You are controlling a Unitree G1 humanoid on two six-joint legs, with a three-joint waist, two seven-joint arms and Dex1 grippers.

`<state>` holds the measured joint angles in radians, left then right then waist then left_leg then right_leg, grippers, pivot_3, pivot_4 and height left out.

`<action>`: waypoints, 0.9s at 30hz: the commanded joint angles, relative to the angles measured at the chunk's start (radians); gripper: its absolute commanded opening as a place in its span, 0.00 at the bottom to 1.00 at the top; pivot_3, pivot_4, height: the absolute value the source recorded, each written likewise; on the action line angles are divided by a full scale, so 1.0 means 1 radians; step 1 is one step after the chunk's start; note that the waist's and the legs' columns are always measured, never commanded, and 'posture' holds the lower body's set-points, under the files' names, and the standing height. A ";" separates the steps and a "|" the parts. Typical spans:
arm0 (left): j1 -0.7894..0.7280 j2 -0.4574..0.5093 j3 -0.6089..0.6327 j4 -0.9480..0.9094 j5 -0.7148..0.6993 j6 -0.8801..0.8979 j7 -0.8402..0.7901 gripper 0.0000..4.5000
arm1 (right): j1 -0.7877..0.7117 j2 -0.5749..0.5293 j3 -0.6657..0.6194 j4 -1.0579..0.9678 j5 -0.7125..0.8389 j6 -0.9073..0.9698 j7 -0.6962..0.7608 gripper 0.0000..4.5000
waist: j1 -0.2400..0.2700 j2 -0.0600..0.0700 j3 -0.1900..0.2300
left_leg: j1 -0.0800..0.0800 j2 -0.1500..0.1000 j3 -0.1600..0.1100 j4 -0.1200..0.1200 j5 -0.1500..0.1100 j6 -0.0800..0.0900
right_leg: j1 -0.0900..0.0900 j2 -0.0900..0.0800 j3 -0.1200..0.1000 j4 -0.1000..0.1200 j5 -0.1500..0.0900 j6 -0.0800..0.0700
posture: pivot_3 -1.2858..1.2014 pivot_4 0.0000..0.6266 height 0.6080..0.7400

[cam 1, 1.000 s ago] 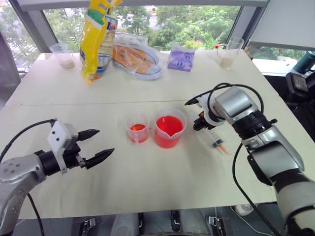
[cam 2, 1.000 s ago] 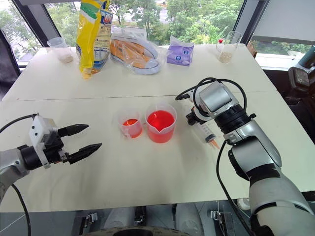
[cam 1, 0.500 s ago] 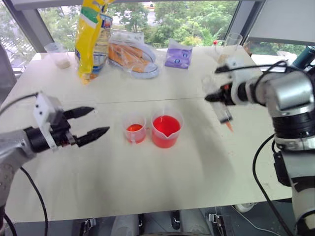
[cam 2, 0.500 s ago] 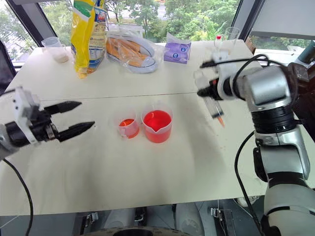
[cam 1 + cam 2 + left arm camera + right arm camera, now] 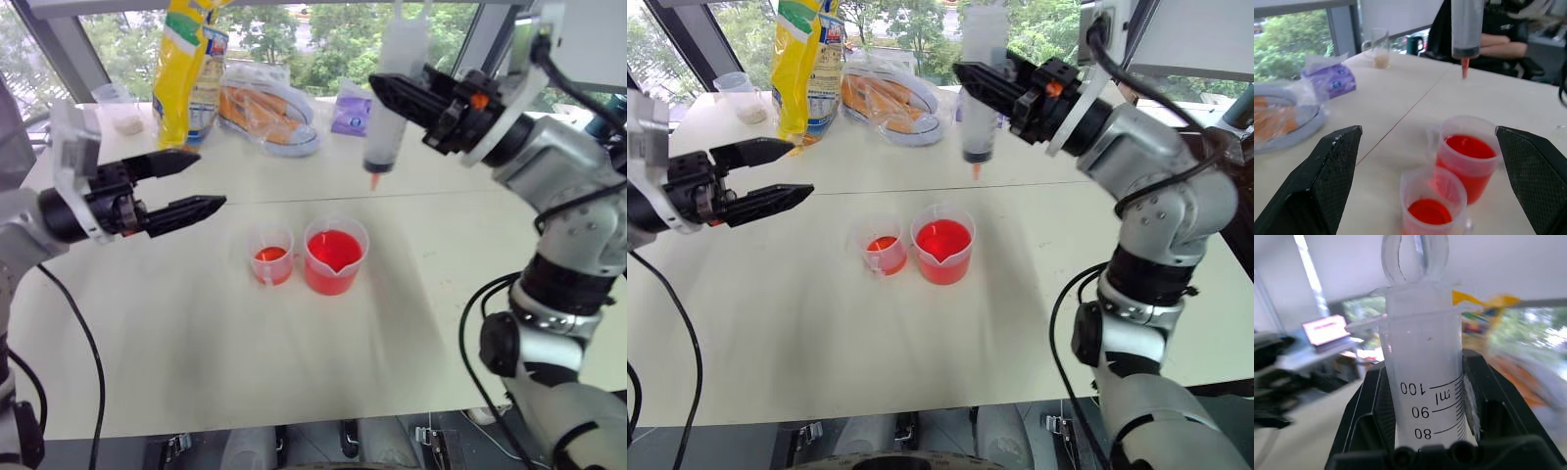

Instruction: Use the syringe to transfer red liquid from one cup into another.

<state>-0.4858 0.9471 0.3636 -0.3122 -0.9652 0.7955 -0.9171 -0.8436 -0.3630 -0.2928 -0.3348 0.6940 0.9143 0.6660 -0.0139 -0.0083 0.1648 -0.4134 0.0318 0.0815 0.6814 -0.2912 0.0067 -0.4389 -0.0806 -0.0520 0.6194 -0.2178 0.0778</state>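
Observation:
My right gripper (image 5: 400, 98) is shut on the syringe (image 5: 390, 93), gripping its clear barrel high above the table. The syringe hangs upright with its orange-red tip (image 5: 373, 181) pointing down, behind and above the cups. The black seal sits low in the barrel (image 5: 1466, 51). The wide spouted cup (image 5: 334, 258) holds red liquid. Close on its left, the smaller cup (image 5: 271, 257) has a little red liquid at the bottom. My left gripper (image 5: 211, 178) hovers open and level, left of and above the cups, pointing toward them.
At the far side stand a yellow bag (image 5: 186, 73), a plastic-wrapped dish of orange items (image 5: 269, 113) and a purple packet (image 5: 353, 113). Clear cups with beige grains sit at the far corners (image 5: 745, 98) (image 5: 1381, 49). A person sits beyond the table (image 5: 1503, 44).
My right gripper has lifted the syringe off the table on the right, carried it up and left, and turned it upright, tip down. My left gripper rose, still open.

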 commanded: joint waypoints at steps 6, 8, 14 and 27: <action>-0.136 -0.063 -0.103 0.064 0.028 -0.014 -0.007 1.00 | 0.332 0.078 0.266 -0.022 -0.215 -0.524 0.124 0.32 | -0.002 0.000 0.002 | 0.004 -0.001 -0.001 0.000 0.000 -0.001 | 0.005 0.000 0.000 0.000 -0.001 0.001 | 0.52 0.24 1.00; -0.165 -0.074 -0.122 0.074 0.036 -0.014 -0.006 1.00 | 0.372 0.084 0.304 -0.004 -0.252 -0.596 0.133 0.32 | -0.003 -0.001 0.002 | 0.004 -0.001 0.000 0.000 0.001 -0.001 | 0.005 0.000 0.000 0.000 0.000 0.001 | 0.52 0.24 1.00; -0.233 -0.105 -0.165 0.082 0.033 0.008 -0.019 1.00 | 0.399 0.093 0.355 0.060 -0.322 -0.730 0.122 0.32 | -0.001 -0.001 0.003 | 0.005 0.000 -0.001 0.000 0.002 -0.002 | 0.005 0.001 0.000 0.001 -0.001 0.000 | 0.52 0.24 1.00; -0.307 -0.245 -0.297 0.091 0.073 0.014 -0.014 1.00 | 0.420 0.085 0.380 0.106 -0.297 -0.709 0.114 0.32 | 0.002 -0.002 0.003 | 0.006 0.000 -0.002 0.001 0.002 -0.003 | 0.005 0.001 0.000 0.003 -0.001 0.001 | 0.52 0.24 1.00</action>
<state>-0.7668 0.7062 0.0707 -0.2149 -0.9034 0.8219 -0.9313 -0.4241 -0.2810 0.0934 -0.2086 0.3744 0.2029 0.7839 -0.0124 -0.0102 0.1679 -0.4078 0.0313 0.0794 0.6828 -0.2893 0.0038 -0.4333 -0.0795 -0.0524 0.6223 -0.2183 0.0783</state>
